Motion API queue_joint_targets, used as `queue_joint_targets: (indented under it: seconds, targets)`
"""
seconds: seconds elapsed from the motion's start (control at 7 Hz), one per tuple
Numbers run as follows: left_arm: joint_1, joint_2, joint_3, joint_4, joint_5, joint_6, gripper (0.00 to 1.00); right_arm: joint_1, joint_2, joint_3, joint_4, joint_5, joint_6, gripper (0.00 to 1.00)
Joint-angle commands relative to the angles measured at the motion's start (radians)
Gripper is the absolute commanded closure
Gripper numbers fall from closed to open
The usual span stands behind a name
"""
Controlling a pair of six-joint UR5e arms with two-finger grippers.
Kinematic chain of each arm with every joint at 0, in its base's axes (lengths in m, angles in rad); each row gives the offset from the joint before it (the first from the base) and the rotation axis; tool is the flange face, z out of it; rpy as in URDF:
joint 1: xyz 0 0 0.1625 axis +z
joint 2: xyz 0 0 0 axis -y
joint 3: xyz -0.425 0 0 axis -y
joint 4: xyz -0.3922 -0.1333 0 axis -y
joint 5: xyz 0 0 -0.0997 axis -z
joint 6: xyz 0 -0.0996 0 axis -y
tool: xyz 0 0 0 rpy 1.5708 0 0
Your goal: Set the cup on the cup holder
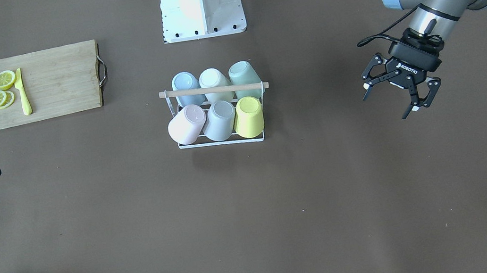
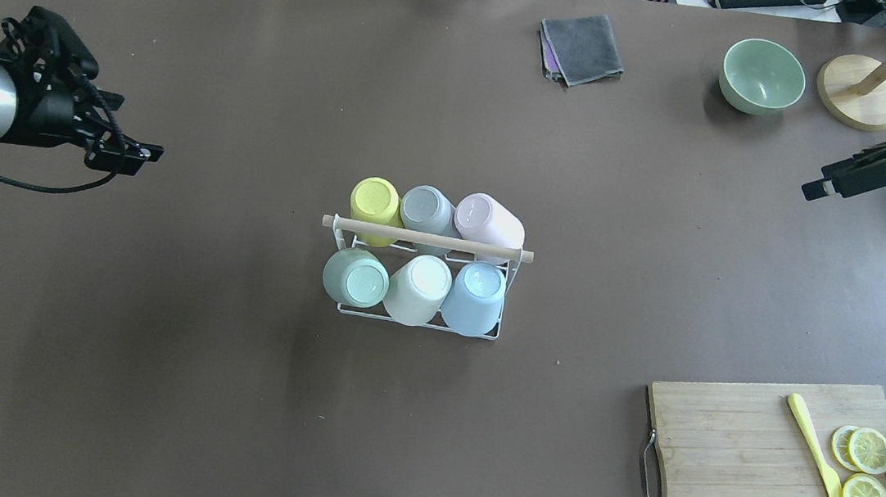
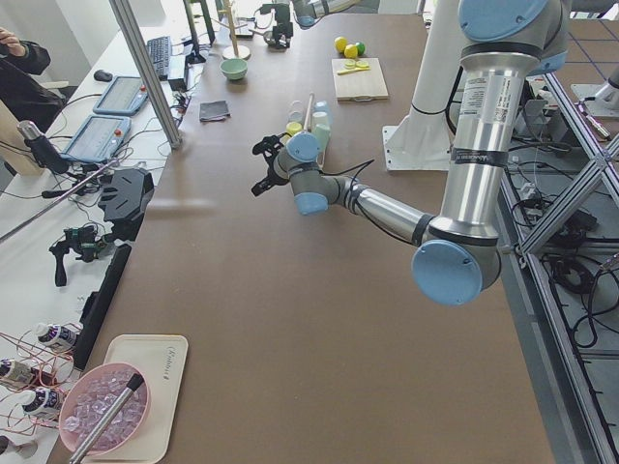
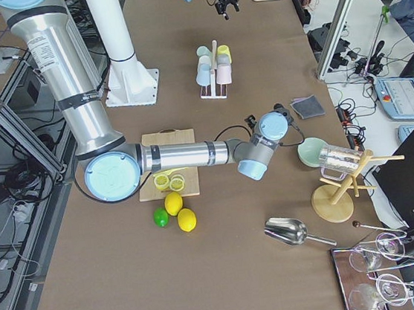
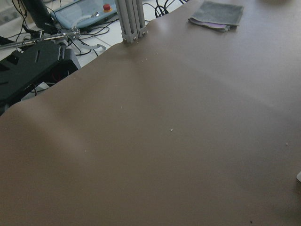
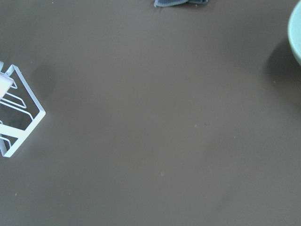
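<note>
White wire cup holder (image 1: 225,142), round wooden rod (image 1: 213,90), six smooth pastel cups (image 1: 249,117).

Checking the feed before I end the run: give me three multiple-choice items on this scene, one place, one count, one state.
1. Where on the white wire cup holder with the wooden rod handle is the upturned yellow cup?
A) row farther from the robot's base, robot's left end
B) nearer row, middle
C) on the table beside it
2. How many cups does the holder carry?
A) four
B) five
C) six
3. The left hand is:
A) shut on a cup
B) open and empty, away from the holder
C) out of view
Answers: 1 A, it ends the far row on the left arm's side; 2 C, two rows of three; 3 B, jaws spread, nothing between.
</note>
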Motion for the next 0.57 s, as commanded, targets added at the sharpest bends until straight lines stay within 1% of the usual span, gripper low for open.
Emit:
queue_joint_targets:
  seconds: [0.0,0.14,0.29,0.43]
  targets:
    - [-0.049,0.206,-0.055,0.015,-0.144,0.004,0.02,0.007,-0.1,-0.003,0.011,0.017,-0.056,0.02]
    - [-0.096,0.245,-0.057,0.066,-0.207,0.004,0.02,0.013,-0.125,-0.014,0.0,0.007,-0.053,0.01]
    - [-0.18,0.272,-0.042,0.195,-0.272,0.005,0.02,0.016,-0.151,-0.059,-0.003,-0.009,-0.046,0.01]
    - [-0.256,0.263,-0.034,0.406,-0.283,0.007,0.02,0.018,-0.15,-0.083,-0.051,-0.02,-0.046,0.0]
